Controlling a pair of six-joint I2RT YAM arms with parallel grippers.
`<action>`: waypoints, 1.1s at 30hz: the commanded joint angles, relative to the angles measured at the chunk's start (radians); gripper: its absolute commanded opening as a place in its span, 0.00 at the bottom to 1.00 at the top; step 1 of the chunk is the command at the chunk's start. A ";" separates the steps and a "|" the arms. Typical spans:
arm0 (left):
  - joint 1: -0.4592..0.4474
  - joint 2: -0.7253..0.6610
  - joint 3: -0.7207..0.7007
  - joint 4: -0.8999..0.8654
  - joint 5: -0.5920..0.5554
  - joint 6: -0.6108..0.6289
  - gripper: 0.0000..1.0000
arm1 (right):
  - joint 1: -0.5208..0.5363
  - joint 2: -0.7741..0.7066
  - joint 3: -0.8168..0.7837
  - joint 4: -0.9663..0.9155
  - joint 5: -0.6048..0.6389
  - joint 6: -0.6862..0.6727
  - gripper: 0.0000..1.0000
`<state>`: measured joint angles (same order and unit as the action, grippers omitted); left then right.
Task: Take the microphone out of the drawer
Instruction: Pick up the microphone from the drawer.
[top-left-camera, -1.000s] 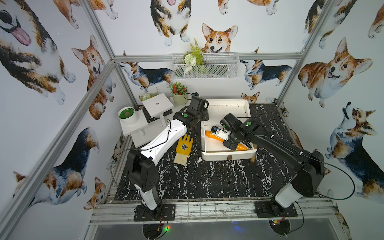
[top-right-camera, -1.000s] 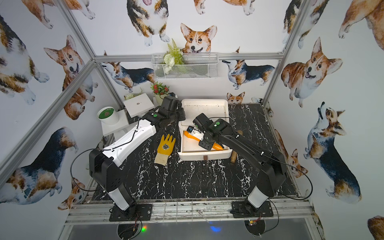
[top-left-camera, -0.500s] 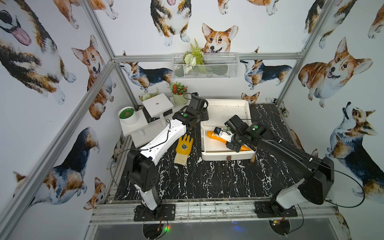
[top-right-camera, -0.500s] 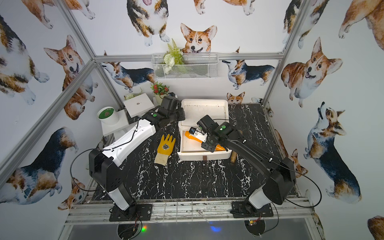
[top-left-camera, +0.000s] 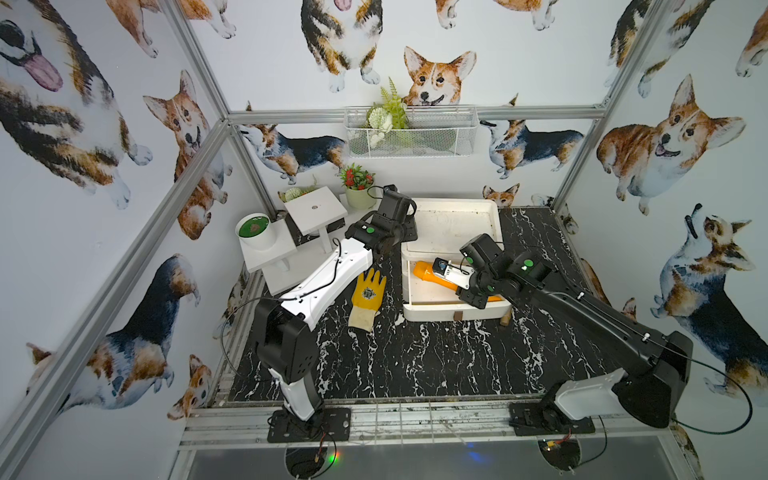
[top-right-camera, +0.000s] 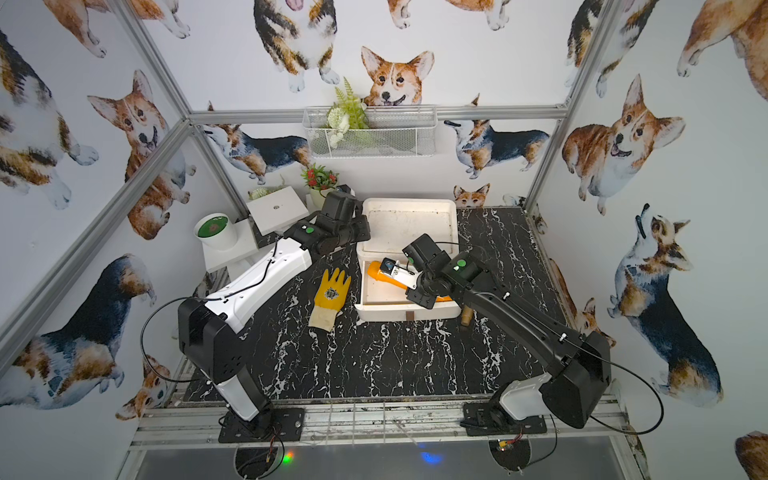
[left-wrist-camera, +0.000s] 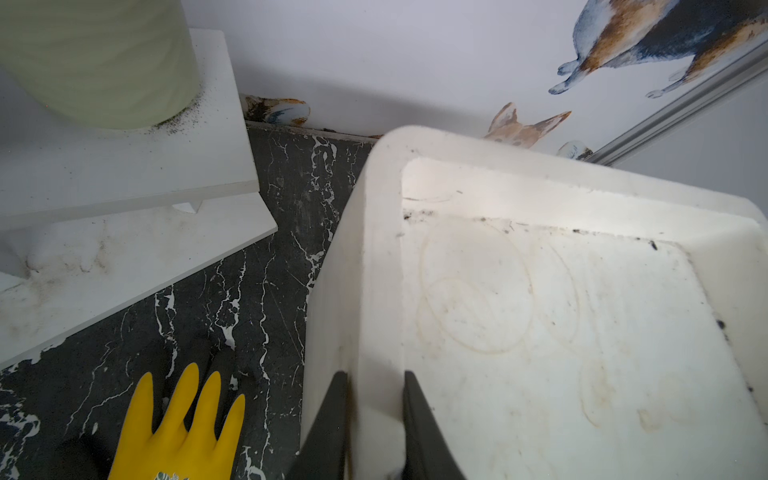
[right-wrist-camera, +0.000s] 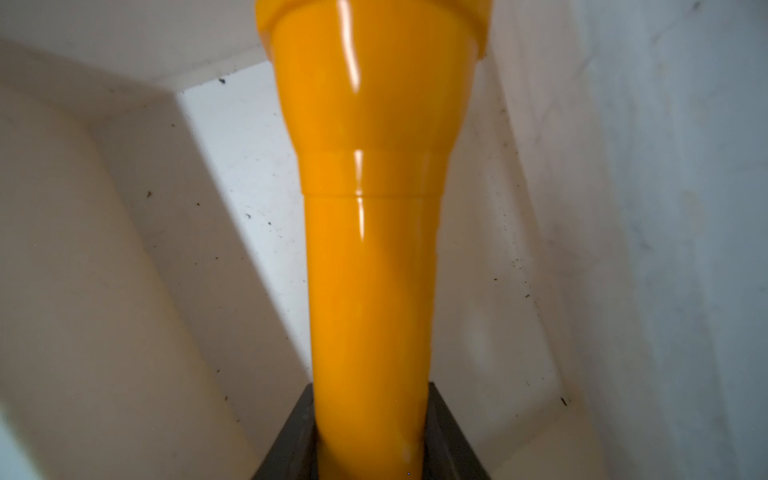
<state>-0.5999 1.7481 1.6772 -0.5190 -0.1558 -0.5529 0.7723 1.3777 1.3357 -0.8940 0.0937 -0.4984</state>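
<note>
The orange microphone (top-left-camera: 424, 271) (top-right-camera: 376, 270) lies slantwise inside the open white drawer (top-left-camera: 457, 311) (top-right-camera: 399, 312), its wide head toward the left wall. My right gripper (top-left-camera: 471, 289) (right-wrist-camera: 370, 386) is shut on the microphone (right-wrist-camera: 370, 249) low on its handle, dark fingers pressed to both sides. My left gripper (top-left-camera: 405, 235) (left-wrist-camera: 374, 374) is shut on the left rim of the white drawer unit's top (left-wrist-camera: 382, 257), one finger outside the wall and one inside.
A yellow glove (top-left-camera: 368, 293) lies on the black marble table left of the drawer. A white stepped stand (top-left-camera: 270, 257) with a green-topped cup (top-left-camera: 254, 228) and a potted plant (top-left-camera: 357, 195) fill the back left. A small wooden piece (top-left-camera: 506, 319) sits at the drawer's right front corner.
My right wrist has shifted a little to the right along the microphone toward its handle, and the right arm's shoulder swung right. The left arm has not moved.
</note>
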 joint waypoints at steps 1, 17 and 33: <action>0.010 0.014 -0.005 -0.118 0.011 -0.062 0.00 | 0.002 -0.015 -0.001 0.036 -0.007 -0.014 0.02; 0.009 0.019 -0.010 -0.115 0.016 -0.068 0.00 | -0.026 -0.121 0.003 0.151 -0.015 0.094 0.02; 0.011 0.019 -0.016 -0.110 0.018 -0.070 0.00 | -0.263 -0.277 -0.047 0.309 -0.122 0.328 0.01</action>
<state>-0.5995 1.7493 1.6745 -0.5152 -0.1558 -0.5533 0.5526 1.1309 1.2961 -0.6495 0.0010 -0.2653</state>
